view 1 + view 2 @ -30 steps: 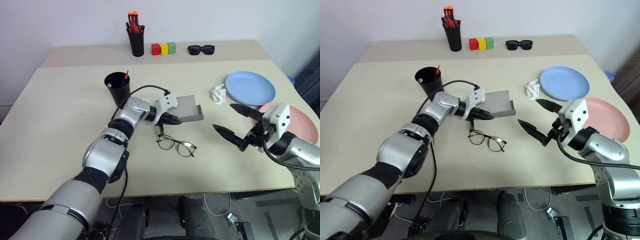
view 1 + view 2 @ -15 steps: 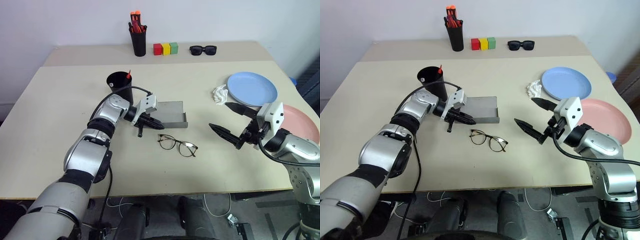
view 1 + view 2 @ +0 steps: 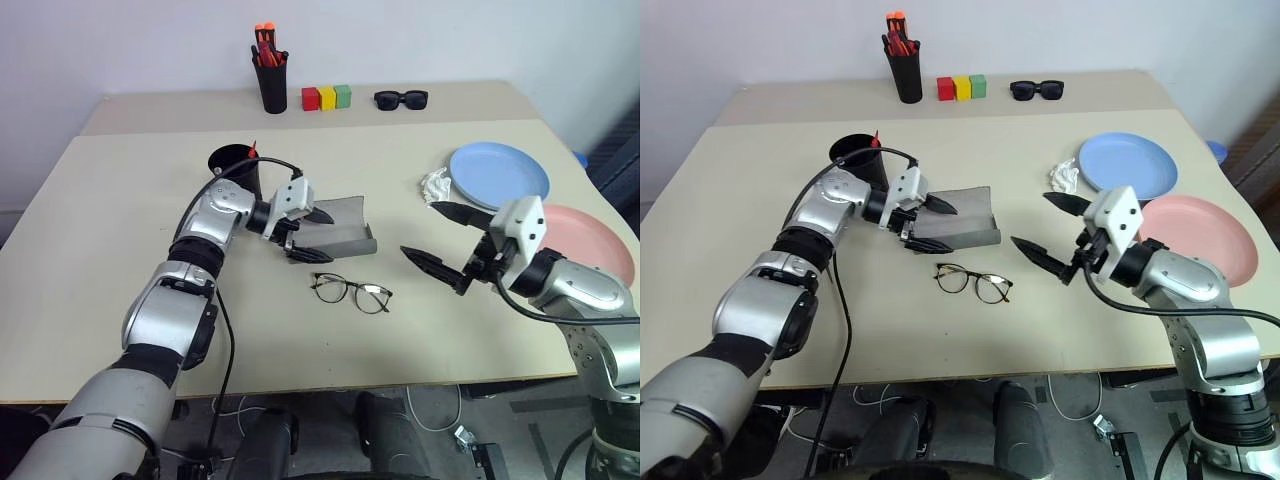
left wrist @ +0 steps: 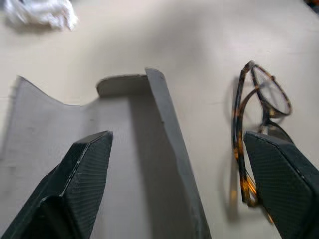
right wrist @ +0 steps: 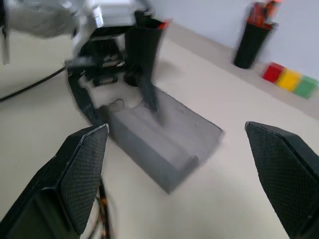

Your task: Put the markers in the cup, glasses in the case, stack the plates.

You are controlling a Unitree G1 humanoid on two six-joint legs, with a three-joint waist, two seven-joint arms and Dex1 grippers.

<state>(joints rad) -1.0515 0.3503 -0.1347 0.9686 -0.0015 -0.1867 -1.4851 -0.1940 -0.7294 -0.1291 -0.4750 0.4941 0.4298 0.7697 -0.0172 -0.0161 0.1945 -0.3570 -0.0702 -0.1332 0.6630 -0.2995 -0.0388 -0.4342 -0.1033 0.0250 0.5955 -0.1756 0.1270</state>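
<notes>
Case [image 3: 340,228] lies between spread left pincer [image 3: 305,232] fingers.

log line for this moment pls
left gripper: open at case | right gripper: open, empty | glasses: on table, outside case

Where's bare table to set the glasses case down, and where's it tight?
Free: the near-left table stretch beside the left arm, and the strip between cup and crumpled tissue. Tight: mid-table, with case, glasses and both open grippers.
</notes>
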